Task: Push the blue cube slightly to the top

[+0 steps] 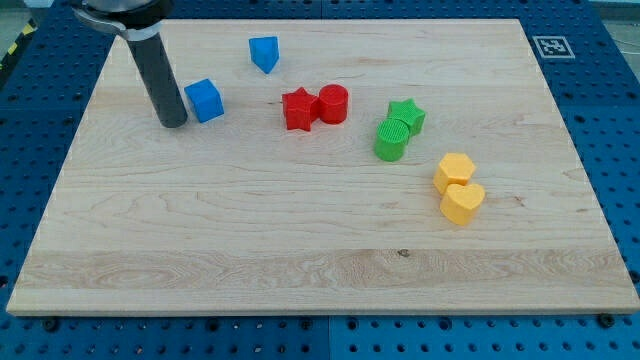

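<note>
The blue cube (205, 100) sits on the wooden board (250, 230) at the upper left. My tip (172, 122) rests on the board just left of the cube and slightly below it, close to its left face; I cannot tell whether they touch. A second blue block (264, 53), pointed at the bottom, lies above and to the right of the cube.
A red star (298, 109) and a red cylinder (333, 103) touch each other right of the cube. A green star (406, 115) and a green cylinder (391, 139) sit further right. Two yellow blocks (457, 187) lie at the lower right. A marker tag (553, 46) sits at the board's top right corner.
</note>
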Tool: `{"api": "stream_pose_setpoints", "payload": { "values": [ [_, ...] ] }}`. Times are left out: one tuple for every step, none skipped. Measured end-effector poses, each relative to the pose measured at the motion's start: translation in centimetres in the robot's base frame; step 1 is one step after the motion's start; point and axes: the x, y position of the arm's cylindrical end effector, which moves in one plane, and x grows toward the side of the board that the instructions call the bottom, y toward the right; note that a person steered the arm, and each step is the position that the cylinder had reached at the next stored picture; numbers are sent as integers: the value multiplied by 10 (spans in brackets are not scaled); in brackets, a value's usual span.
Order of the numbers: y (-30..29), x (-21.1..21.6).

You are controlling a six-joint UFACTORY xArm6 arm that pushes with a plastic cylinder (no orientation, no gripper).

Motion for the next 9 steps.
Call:
{"api": "stream_pose_setpoints", "payload": {
  "values": [
    [39, 0],
    [39, -10],
    [39, -18],
    [39, -11],
    [55, -11],
    [75, -24],
    [79, -39],
    [83, -67],
    [95, -78]
  ]
}}
